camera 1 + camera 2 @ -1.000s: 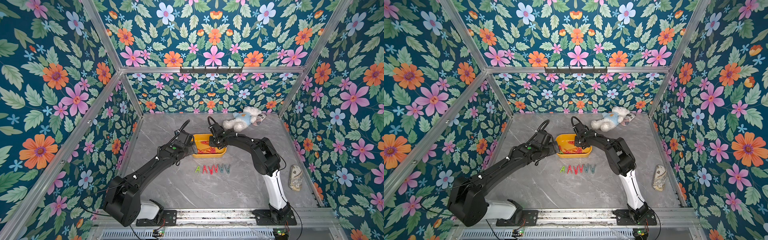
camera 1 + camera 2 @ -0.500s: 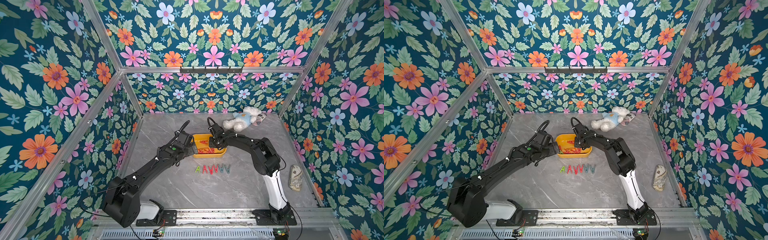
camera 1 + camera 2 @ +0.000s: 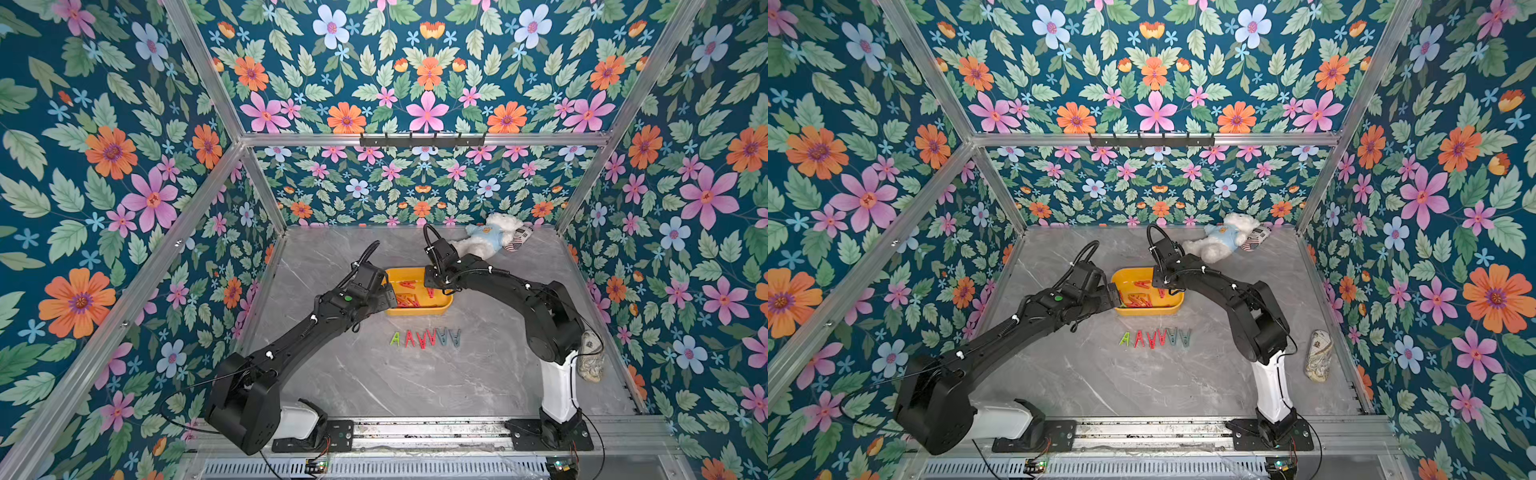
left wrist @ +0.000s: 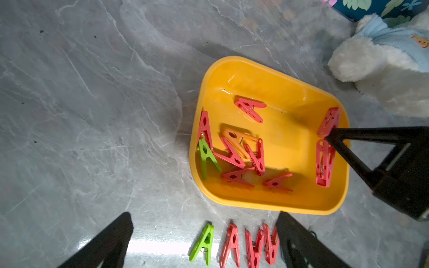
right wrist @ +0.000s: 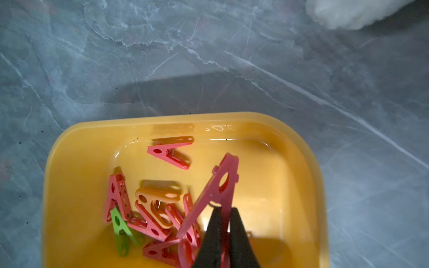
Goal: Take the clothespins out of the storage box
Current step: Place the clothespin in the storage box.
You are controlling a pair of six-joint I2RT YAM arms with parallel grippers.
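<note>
The right gripper (image 5: 225, 210) has pinched shut on a red clothespin (image 5: 213, 185) inside the storage box (image 5: 162, 120)

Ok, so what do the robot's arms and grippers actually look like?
The left arm and right arm are matte black, each with a white base link. Looped black cables run along them, fixed with white ties; the left arm bears a green dot. The left gripper and right gripper have black, tapering wedge-shaped fingers.
</note>
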